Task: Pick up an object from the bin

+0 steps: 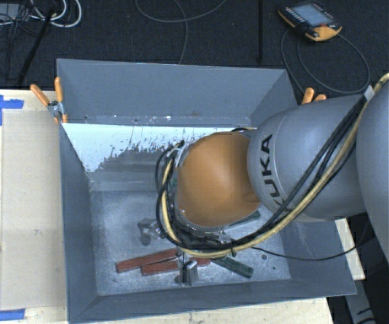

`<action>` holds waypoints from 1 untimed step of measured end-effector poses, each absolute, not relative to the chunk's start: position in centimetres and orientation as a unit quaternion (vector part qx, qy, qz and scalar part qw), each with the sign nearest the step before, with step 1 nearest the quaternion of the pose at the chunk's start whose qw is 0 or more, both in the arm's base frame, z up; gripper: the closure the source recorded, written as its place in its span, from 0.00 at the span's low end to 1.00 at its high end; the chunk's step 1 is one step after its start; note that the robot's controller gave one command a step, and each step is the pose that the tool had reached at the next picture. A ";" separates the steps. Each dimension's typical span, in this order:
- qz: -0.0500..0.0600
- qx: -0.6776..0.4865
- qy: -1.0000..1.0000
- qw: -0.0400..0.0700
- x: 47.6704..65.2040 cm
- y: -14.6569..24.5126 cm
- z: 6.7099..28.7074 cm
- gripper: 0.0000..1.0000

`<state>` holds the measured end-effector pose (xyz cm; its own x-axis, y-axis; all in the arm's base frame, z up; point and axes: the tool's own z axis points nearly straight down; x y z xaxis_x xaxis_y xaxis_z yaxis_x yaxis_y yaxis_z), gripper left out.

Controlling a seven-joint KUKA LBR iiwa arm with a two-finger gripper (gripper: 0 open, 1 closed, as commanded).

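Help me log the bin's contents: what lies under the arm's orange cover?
Poking out below the orange cover: reddish-brown flat sticks, a dark green bar and the gripper. The floor of the bin directly beneath it is covered.

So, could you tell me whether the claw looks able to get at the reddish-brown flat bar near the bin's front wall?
Probably yes: the claw sits right at one end of the reddish-brown flat bar, whose exposed length has nothing lying on it.

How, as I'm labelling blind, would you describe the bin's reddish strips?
In the grey bin, look along the near floor below the orange-covered arm. The two strips lie flat left of the gripper; both are reddish-brown, unlike the dark bar opposite.
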<state>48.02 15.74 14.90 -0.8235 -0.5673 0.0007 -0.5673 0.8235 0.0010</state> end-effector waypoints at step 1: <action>0.000 0.301 -0.954 -0.003 47.8 14.0 10.3 0.00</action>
<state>47.77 13.98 10.34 -0.8194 -0.5732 -0.0067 -0.5732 0.8194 -0.0014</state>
